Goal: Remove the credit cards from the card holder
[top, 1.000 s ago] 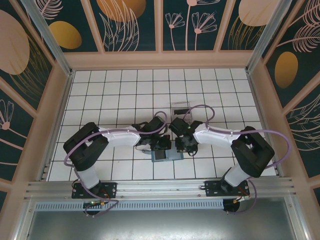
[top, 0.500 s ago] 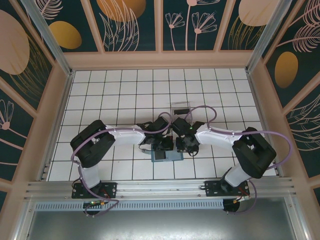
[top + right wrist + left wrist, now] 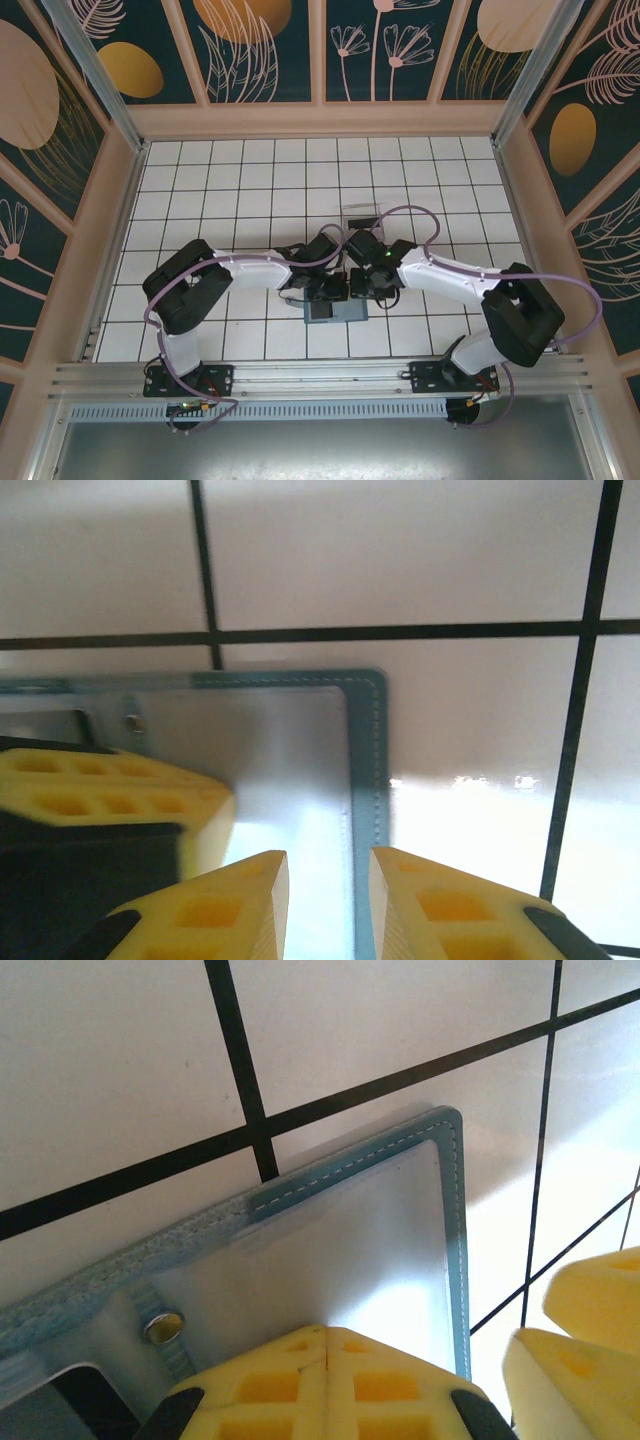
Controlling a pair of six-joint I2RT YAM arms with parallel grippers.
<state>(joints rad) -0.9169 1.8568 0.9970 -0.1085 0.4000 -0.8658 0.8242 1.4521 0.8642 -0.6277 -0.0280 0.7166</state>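
The teal card holder (image 3: 338, 311) lies open on the tiled floor between the two arms. In the left wrist view its stitched panel (image 3: 452, 1210) frames a pale glossy face, with a snap (image 3: 163, 1326) and a dark card (image 3: 70, 1410) at the lower left. My left gripper (image 3: 328, 1330) is shut, its tips resting on that pale face. My right gripper (image 3: 328, 865) is open and straddles the panel's stitched right edge (image 3: 365, 750). The left gripper's yellow fingers (image 3: 110, 790) sit on the panel beside it. From above, the left gripper (image 3: 328, 291) and right gripper (image 3: 360, 290) meet over the holder.
A clear plastic tray (image 3: 362, 218) stands just behind the grippers. Wooden walls and a metal frame (image 3: 300, 375) enclose the tiled floor (image 3: 240, 180). The two arms' cables loop above the wrists.
The right wrist has risen a little over the card holder. The right arm's elbow has swung out to the right and the left arm's has shifted a little toward the middle.
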